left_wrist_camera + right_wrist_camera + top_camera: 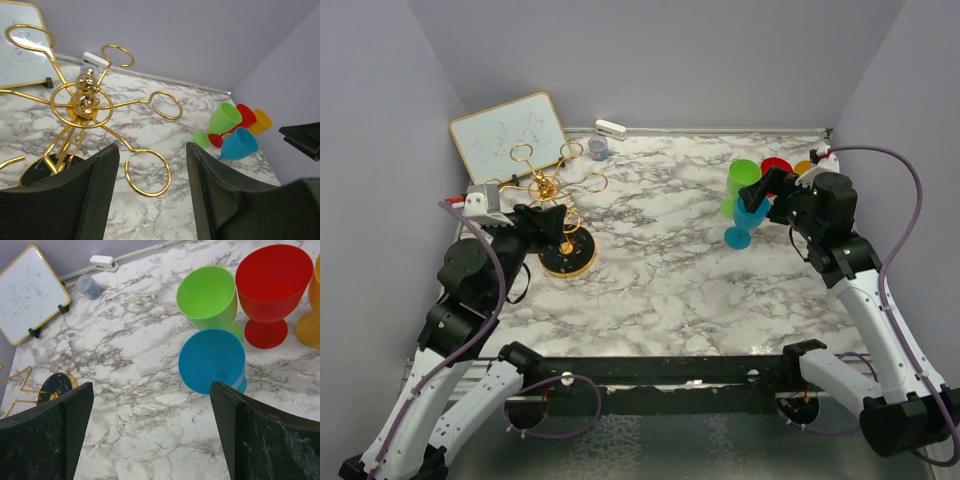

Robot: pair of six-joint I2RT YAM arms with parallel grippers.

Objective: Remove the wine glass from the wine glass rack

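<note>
At right, the blue glass [748, 222] is seen upright just ahead of the wide-open, empty right gripper [151, 405]; the rack [85, 97] is framed by the open left gripper [152, 165].

Plain lavender-grey walls [700, 60] are closing in the scene at 9, 12 and 3 o'clock, and soft, even light is falling across them. A table [660, 270] with a white, grey-veined marble top is filling the middle. A gold-framed white board [508, 130] is standing tilted at 11 o'clock, just in front of the back wall.
</note>
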